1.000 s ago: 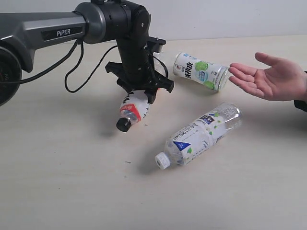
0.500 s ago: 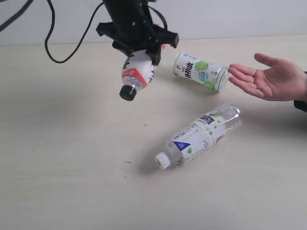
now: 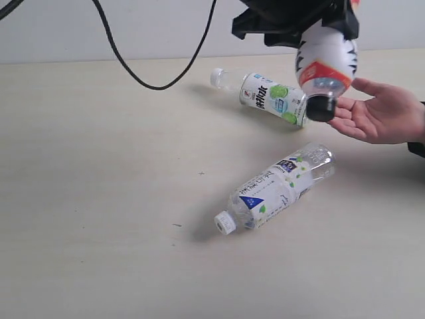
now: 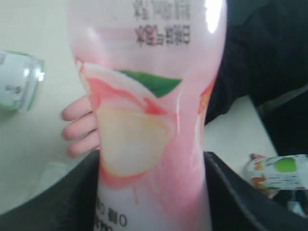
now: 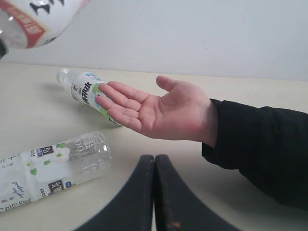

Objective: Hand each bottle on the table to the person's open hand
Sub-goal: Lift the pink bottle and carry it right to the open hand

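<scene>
The black-capped bottle (image 3: 325,56) wears a pink-red peach label; the table (image 3: 99,199) is pale beige.

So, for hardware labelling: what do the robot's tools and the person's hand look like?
Left tool: black, angular. Right tool: two smooth, curved black fingers. A thin black cable hangs nearby. The person's hand is bare, light-skinned, with a black sleeve.

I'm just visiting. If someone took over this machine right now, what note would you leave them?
Left claw: shut on the pink bottle, cap down above the open hand.
Right claw: shut, empty.
Lying on the table: green-label bottle beside the hand, leaf-print bottle nearer the camera.
Done: nothing in the hand yet.
Left: release this one, then hand over both others.
</scene>
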You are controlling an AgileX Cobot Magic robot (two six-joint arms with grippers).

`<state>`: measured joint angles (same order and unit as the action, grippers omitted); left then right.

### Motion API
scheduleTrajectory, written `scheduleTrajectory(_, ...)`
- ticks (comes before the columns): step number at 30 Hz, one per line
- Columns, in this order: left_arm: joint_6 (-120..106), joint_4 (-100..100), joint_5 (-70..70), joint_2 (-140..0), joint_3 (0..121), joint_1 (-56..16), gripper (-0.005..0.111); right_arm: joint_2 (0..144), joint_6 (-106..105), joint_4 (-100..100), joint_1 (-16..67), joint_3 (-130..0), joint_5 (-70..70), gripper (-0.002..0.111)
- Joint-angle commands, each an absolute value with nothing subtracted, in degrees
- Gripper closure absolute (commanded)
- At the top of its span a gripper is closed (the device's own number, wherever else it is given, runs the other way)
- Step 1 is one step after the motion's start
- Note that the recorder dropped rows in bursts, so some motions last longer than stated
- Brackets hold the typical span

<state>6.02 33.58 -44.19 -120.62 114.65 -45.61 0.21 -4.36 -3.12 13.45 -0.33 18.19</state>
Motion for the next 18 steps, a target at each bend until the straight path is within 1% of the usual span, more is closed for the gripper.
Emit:
scheduleTrajectory(1, 0.6, 43.3, -38.0, -122.3, 114.6, -46.6, 0.107, 0.0, -4.4, -2.9, 13.7, 0.0, 17.7, 0.108)
scheduleTrajectory(11, -5.9, 55.6, -25.0, -127.9, 114.6, -46.9, 0.107, 0.0, -4.4, -2.9, 13.7, 0.0, 17.7, 0.108)
scheduleTrajectory(18, -15.2, 67.5, -23.9, -132.2, 114.8, -46.9, 0.107, 0.0, -4.4, -2.9, 13.7, 0.0, 17.7, 0.108)
